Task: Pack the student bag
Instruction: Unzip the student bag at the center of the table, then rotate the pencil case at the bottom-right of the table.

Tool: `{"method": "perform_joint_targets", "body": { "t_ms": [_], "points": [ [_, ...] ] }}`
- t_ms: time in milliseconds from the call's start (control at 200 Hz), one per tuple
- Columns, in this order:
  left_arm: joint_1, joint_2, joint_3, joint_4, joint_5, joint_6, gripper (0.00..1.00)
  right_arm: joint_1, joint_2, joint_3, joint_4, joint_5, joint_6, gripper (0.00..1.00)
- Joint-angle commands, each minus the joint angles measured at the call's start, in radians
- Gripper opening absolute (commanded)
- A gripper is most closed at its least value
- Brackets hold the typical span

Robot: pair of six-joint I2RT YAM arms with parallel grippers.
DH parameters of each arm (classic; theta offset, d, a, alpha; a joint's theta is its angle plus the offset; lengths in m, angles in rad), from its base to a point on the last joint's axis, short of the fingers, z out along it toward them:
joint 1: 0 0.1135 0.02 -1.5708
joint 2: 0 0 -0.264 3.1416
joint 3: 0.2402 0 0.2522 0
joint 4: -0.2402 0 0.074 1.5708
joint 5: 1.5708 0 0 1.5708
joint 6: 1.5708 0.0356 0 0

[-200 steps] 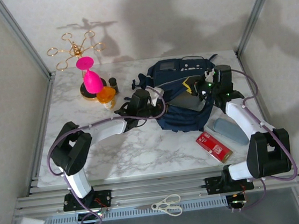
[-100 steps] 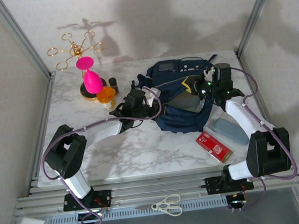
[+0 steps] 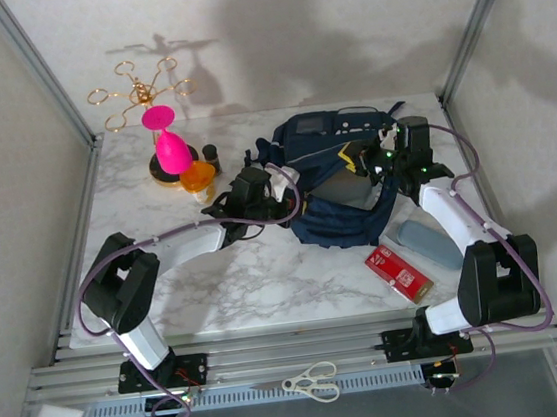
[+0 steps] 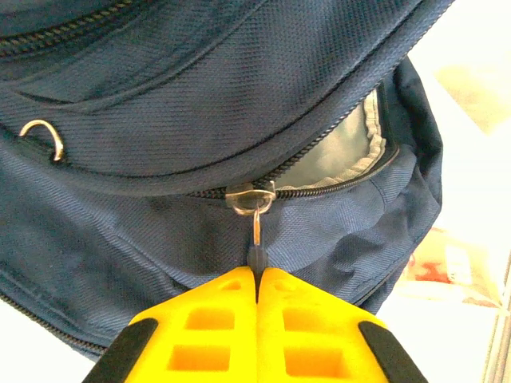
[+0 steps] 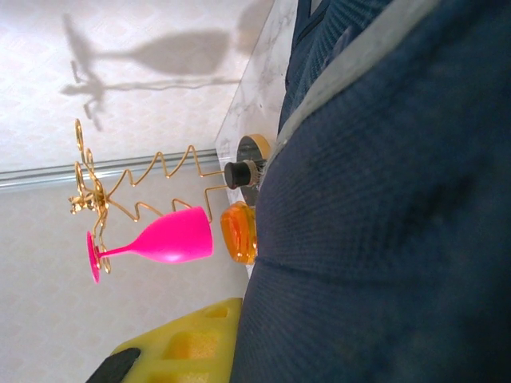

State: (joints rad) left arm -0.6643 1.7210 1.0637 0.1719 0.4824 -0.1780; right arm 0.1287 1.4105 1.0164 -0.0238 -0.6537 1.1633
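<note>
- Bag (image 3: 333,224) lies on the table (image 3: 217,286) just past centre, toward 1 o'clock. Nearer the arms, at its 5 o'clock, a red packet (image 3: 399,272) and a grey case (image 3: 428,242) lie unpacked.
- Left gripper (image 4: 257,275) is at the bag's 9 o'clock side, fingers pressed together on the zip pull (image 4: 255,231) that hangs from the slider (image 4: 251,194).
- Past the slider the zip gapes and shows pale lining (image 4: 343,155), so the step in hand looks like working this zip. With things left out, opening is likelier than closing.
- Next, the pull likely needs drawing along the track, not away from it, with the fabric kept taut.
- Right gripper (image 3: 361,159) is at the bag's 2 o'clock edge. One yellow finger (image 5: 188,343) lies against the cloth and the other is hidden behind it, so it appears clamped on a fold.
- Far off at 10 o'clock stand an orange bottle (image 3: 197,178), a pink glass (image 3: 167,141) and a gold rack (image 3: 139,88).
- The bag's inside is hard to make out, and the packet's print is too small to read.
</note>
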Motion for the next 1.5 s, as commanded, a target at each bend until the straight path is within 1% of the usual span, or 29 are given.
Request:
{"method": "perform_joint_targets", "body": {
  "t_ms": [0, 45, 80, 190, 315, 376, 446, 581, 606, 671, 766, 791, 821, 876, 921, 961, 1046, 1067, 1092, 1107, 1192, 1252, 1312, 1367, 1412, 1457, 1497],
  "points": [
    [0.011, -0.019, -0.005, -0.026, -0.006, 0.022, 0.03, 0.01, -0.007, 0.057, 0.082, -0.058, -0.03, 0.0],
    [0.012, -0.01, 0.007, -0.037, -0.006, 0.025, 0.0, 0.009, -0.007, 0.06, 0.077, -0.057, -0.033, 0.0],
    [0.012, -0.005, 0.013, -0.046, -0.025, 0.028, 0.0, 0.01, -0.006, 0.061, 0.07, -0.057, -0.036, 0.0],
    [0.023, -0.022, 0.003, -0.051, -0.137, 0.012, 0.0, 0.008, -0.004, 0.063, 0.066, -0.06, -0.037, 0.0],
    [0.058, -0.05, -0.027, -0.044, -0.209, -0.011, 0.0, 0.009, -0.003, 0.075, 0.037, -0.072, -0.043, 0.0],
    [0.077, -0.05, -0.031, -0.058, -0.276, -0.025, 0.0, 0.008, -0.008, 0.08, 0.021, -0.07, -0.053, 0.0],
    [0.105, -0.039, -0.028, -0.072, -0.297, -0.041, 0.0, 0.002, -0.012, 0.079, 0.016, -0.068, -0.049, 0.0],
    [0.138, -0.04, -0.053, -0.024, -0.292, -0.064, 0.0, -0.009, -0.016, 0.056, 0.033, -0.061, -0.036, 0.0],
    [0.141, -0.032, -0.046, -0.019, -0.274, -0.064, 0.0, -0.005, -0.01, 0.052, 0.04, -0.06, -0.034, 0.0],
    [0.137, -0.002, -0.01, -0.025, -0.184, -0.05, 0.0, 0.014, 0.013, 0.039, 0.079, -0.072, -0.031, 0.0],
    [0.115, 0.0, -0.013, -0.012, -0.155, -0.037, 0.0, 0.025, 0.02, 0.056, -0.006, -0.026, -0.104, 0.0],
    [0.112, -0.007, -0.021, -0.01, -0.149, -0.034, 0.0, 0.022, 0.015, 0.051, -0.011, -0.025, -0.113, 0.04],
    [0.111, -0.02, -0.035, -0.006, -0.146, -0.038, 0.0, 0.018, 0.01, 0.046, -0.019, -0.029, -0.124, 0.11],
    [0.109, -0.049, -0.056, 0.004, -0.155, -0.054, 0.0, 0.017, 0.002, 0.058, -0.081, -0.019, -0.173, 0.31],
    [0.105, -0.072, -0.068, 0.008, -0.153, -0.071, 0.0, 0.012, -0.009, 0.087, -0.198, 0.038, -0.239, 0.43],
    [0.095, -0.093, -0.072, 0.0, -0.166, -0.089, 0.06, 0.005, -0.029, 0.101, -0.294, 0.102, -0.292, 0.51],
    [0.057, -0.135, -0.079, -0.011, -0.203, -0.149, 0.08, -0.034, -0.105, 0.083, -0.423, 0.235, -0.345, 0.64],
    [0.044, -0.144, -0.084, -0.006, -0.212, -0.168, 0.11, -0.048, -0.12, 0.078, -0.456, 0.264, -0.355, 0.67],
    [0.025, -0.154, -0.091, 0.002, -0.221, -0.191, 0.2, -0.068, -0.139, 0.071, -0.495, 0.291, -0.368, 0.7],
    [0.016, -0.159, -0.093, 0.005, -0.222, -0.204, 0.22, -0.08, -0.153, 0.066, -0.516, 0.304, -0.376, 0.72],
    [-0.06, -0.166, -0.094, 0.015, -0.224, -0.28, 0.23, -0.143, -0.234, 0.018, -0.596, 0.392, -0.412, 0.85],
    [-0.118, -0.164, -0.096, 0.038, -0.23, -0.326, 0.26, -0.215, -0.282, -0.034, -0.629, 0.46, -0.435, 0.98],
    [-0.173, -0.158, -0.103, 0.066, -0.245, -0.383, 0.27, -0.338, -0.311, -0.113, -0.624, 0.454, -0.454, 0.99],
    [-0.219, -0.142, -0.111, 0.104, -0.24, -0.433, 0.28, -0.448, -0.317, -0.187, -0.599, 0.367, -0.466, 0.99],
    [-0.257, -0.122, -0.11, 0.135, -0.228, -0.466, 0.32, -0.502, -0.315, -0.225, -0.587, 0.332, -0.479, 0.99],
    [-0.295, -0.092, -0.102, 0.15, -0.224, -0.503, 0.33, -0.531, -0.31, -0.239, -0.586, 0.399, -0.498, 0.99],
    [-0.328, -0.06, -0.084, 0.15, -0.222, -0.534, 0.34, -0.576, -0.304, -0.25, -0.579, 0.465, -0.516, 0.99]
  ]
}}
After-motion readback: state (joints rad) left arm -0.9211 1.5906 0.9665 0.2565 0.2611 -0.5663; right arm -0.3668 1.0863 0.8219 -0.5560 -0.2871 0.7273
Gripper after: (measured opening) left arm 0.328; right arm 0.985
